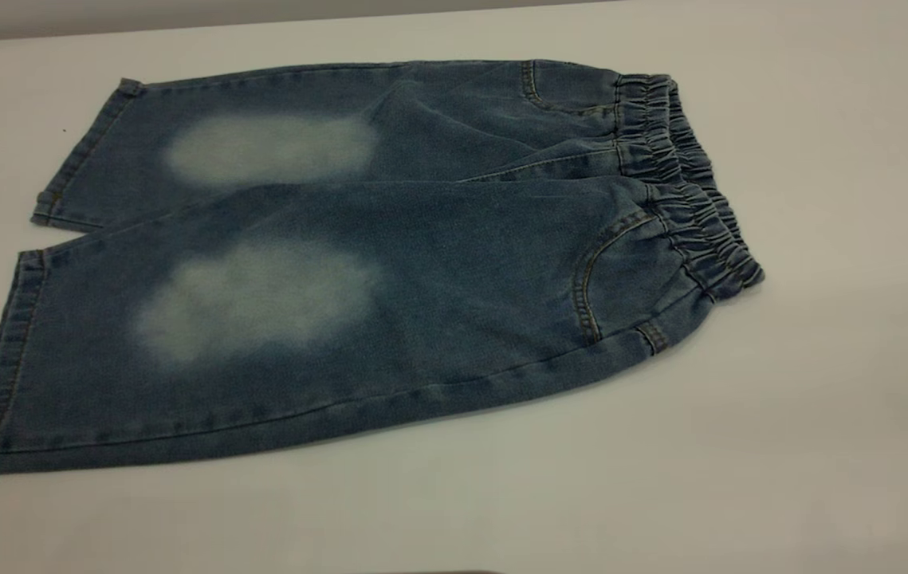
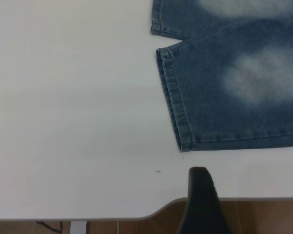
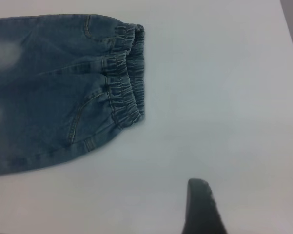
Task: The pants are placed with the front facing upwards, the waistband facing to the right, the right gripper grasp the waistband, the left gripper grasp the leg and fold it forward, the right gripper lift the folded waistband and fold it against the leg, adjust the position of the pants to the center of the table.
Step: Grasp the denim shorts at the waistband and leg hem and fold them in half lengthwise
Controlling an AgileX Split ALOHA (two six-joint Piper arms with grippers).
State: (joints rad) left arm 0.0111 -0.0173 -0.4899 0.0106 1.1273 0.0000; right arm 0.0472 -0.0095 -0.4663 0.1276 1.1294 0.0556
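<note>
The blue denim pants (image 1: pixel 422 263) lie flat on the white table (image 1: pixel 820 399), front up, with a pale patch on each leg. The gathered waistband (image 1: pixel 689 183) points right and the two leg hems (image 1: pixel 3 367) point left. Neither arm shows in the exterior view. In the left wrist view my left gripper (image 2: pixel 244 209) hangs over the table's edge, short of the near hem (image 2: pixel 175 97); one black finger (image 2: pixel 201 195) shows with nothing beside its pad. My right gripper (image 3: pixel 244 214) is over bare table, apart from the waistband (image 3: pixel 126 78), and also shows one finger (image 3: pixel 201 204).
The table's front edge (image 2: pixel 87 214) curves past the left gripper, with brown floor (image 2: pixel 263 217) beyond it. The table's far edge (image 1: pixel 262 20) runs along the back. White tabletop stretches right of the waistband and in front of the near leg.
</note>
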